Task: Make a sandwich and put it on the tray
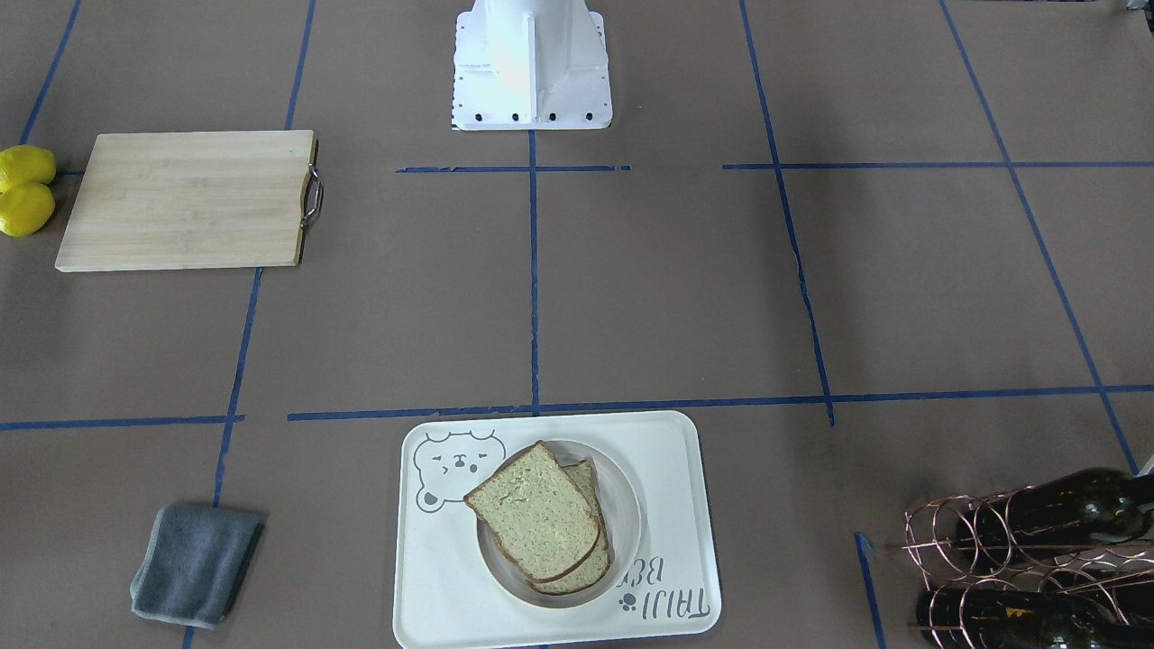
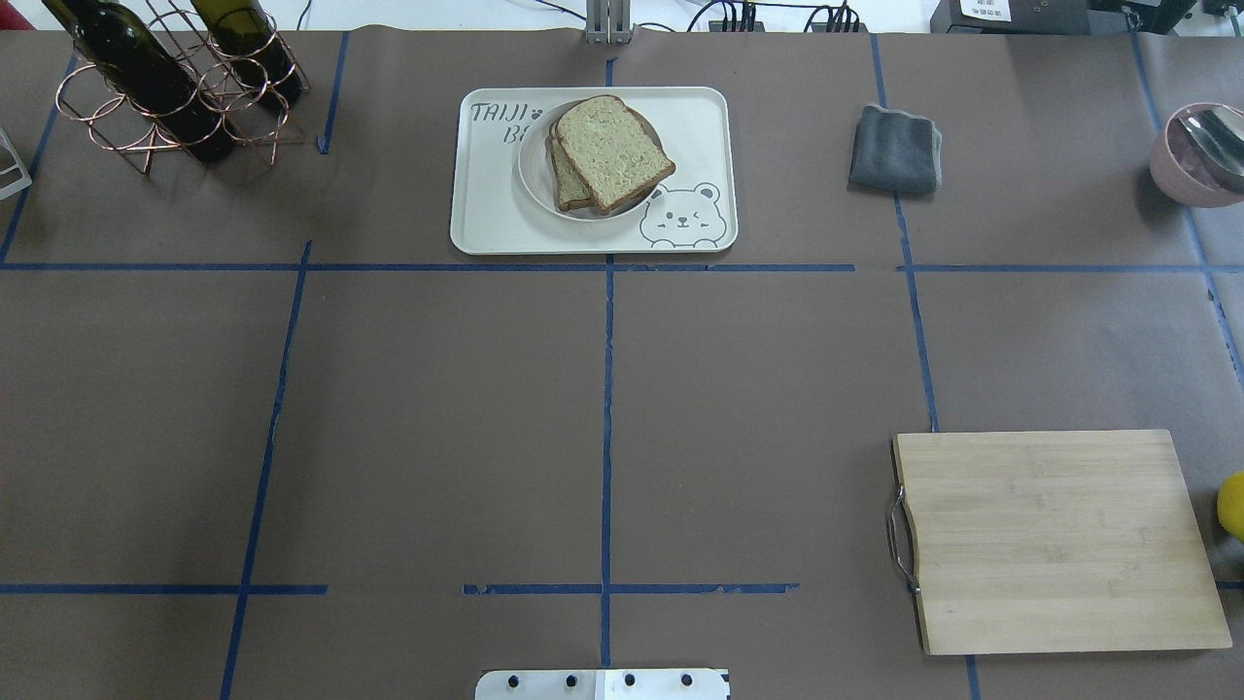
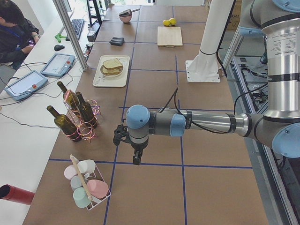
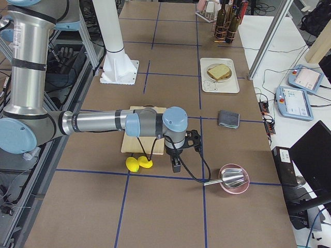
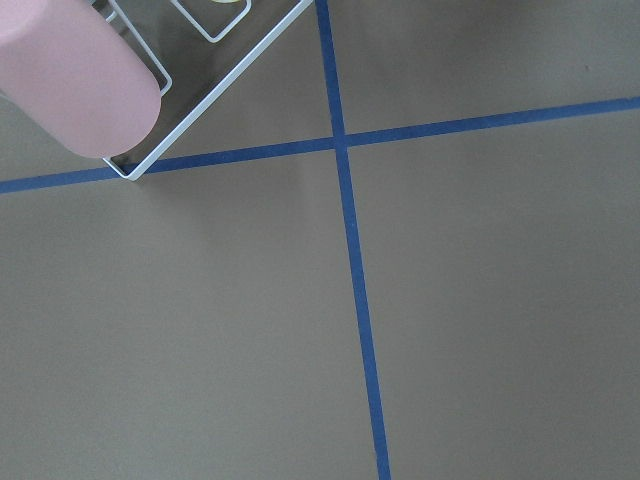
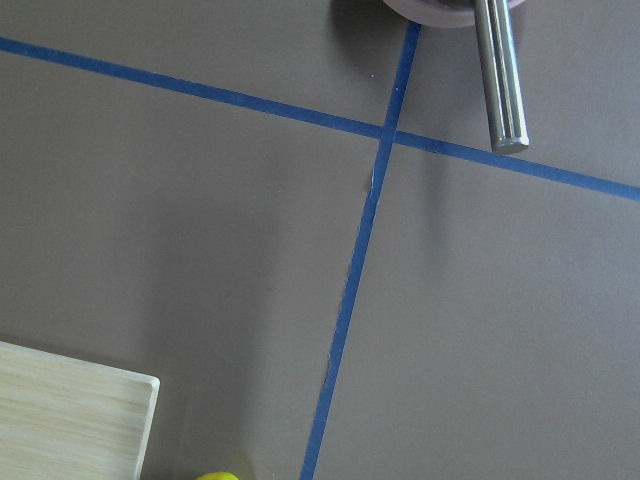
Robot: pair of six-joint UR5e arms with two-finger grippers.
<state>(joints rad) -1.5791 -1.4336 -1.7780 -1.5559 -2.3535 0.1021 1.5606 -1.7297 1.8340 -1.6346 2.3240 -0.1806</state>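
Two tan bread slices (image 1: pixel 536 509) with dark crusts lie stacked on a round white plate (image 1: pixel 627 505), which sits on the cream bear tray (image 1: pixel 672 469). They also show in the overhead view, bread (image 2: pixel 612 151) on the tray (image 2: pixel 486 214). No egg shows; it may be hidden between the slices. My left gripper (image 3: pixel 136 158) hangs over bare table far from the tray, near the cup rack. My right gripper (image 4: pixel 176 164) hangs beside the lemons. I cannot tell whether either is open or shut. Neither wrist view shows fingers.
A wooden cutting board (image 2: pixel 1054 540) lies on my right with two lemons (image 1: pixel 25 189) beside it. A grey cloth (image 2: pixel 896 148), a pink bowl with a metal scoop (image 2: pixel 1200 156), a wine bottle rack (image 2: pixel 165 87) and a cup rack (image 3: pixel 86 185) stand around.
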